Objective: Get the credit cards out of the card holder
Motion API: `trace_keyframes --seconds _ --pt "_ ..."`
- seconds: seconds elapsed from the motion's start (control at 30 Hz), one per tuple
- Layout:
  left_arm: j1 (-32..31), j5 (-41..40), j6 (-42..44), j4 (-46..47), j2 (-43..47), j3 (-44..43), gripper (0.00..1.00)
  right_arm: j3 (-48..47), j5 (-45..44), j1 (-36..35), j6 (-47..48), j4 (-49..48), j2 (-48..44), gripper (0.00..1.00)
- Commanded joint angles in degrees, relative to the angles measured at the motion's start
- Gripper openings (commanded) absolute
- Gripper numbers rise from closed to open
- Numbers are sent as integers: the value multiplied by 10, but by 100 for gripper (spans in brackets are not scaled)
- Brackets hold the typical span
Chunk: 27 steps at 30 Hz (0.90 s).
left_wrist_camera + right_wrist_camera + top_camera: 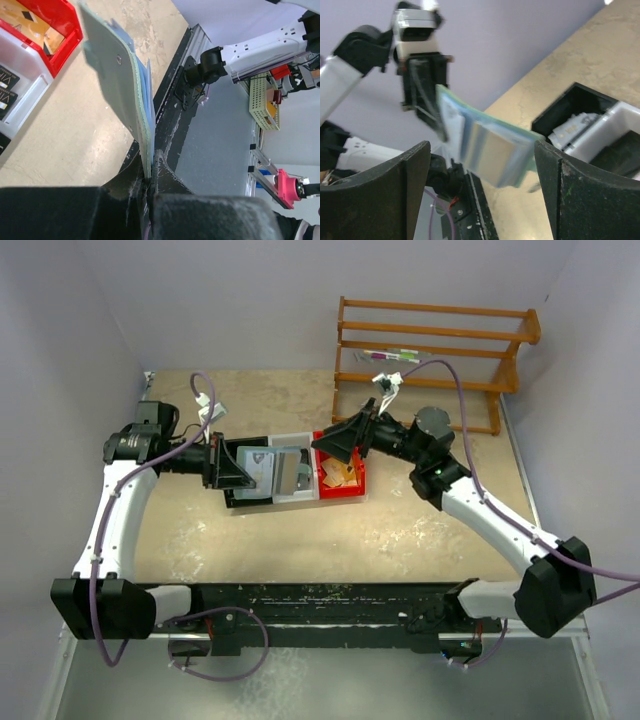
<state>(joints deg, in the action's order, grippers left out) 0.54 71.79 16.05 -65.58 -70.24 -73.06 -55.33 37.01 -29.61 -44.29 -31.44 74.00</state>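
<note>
Clamped shut, the left gripper [150, 176] pinches one edge of the grey-green card holder [111, 70] and holds it out ahead of its fingertips, clear of the table. Light-blue credit cards [145, 85] show as thin edges tucked against the pouch's far face.

Opposite it, the right gripper [481, 150] stands wide open and grasps nothing. Ahead of its black fingertips is the open holder, with a tan card in its pocket. Whether either finger touches the holder cannot be told.

In the overhead view the pouch hangs between the two grippers, well above a row of three bins. The black bin [236, 502] lies under the left gripper, the white bin [298, 437] between the two, and the red bin [356, 480] under the right gripper. The red bin holds flat orange-yellow pieces [342, 475]. A wooden rack [440, 340] stands behind the right gripper, against the back wall.
</note>
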Motion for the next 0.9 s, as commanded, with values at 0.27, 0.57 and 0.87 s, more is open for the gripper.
trace_keyframes --seconds 0.27,0.57,0.87 --pt "4 25 12 16 -12 -14 0 -67 54 -132 -25 -69 71 63" --pt "3 44 27 0 -14 -14 0 -63 60 -140 -44 -89 107 55" --pt "3 94 82 -63 -26 -41 0 -68 69 -141 -65 -111 136 45"
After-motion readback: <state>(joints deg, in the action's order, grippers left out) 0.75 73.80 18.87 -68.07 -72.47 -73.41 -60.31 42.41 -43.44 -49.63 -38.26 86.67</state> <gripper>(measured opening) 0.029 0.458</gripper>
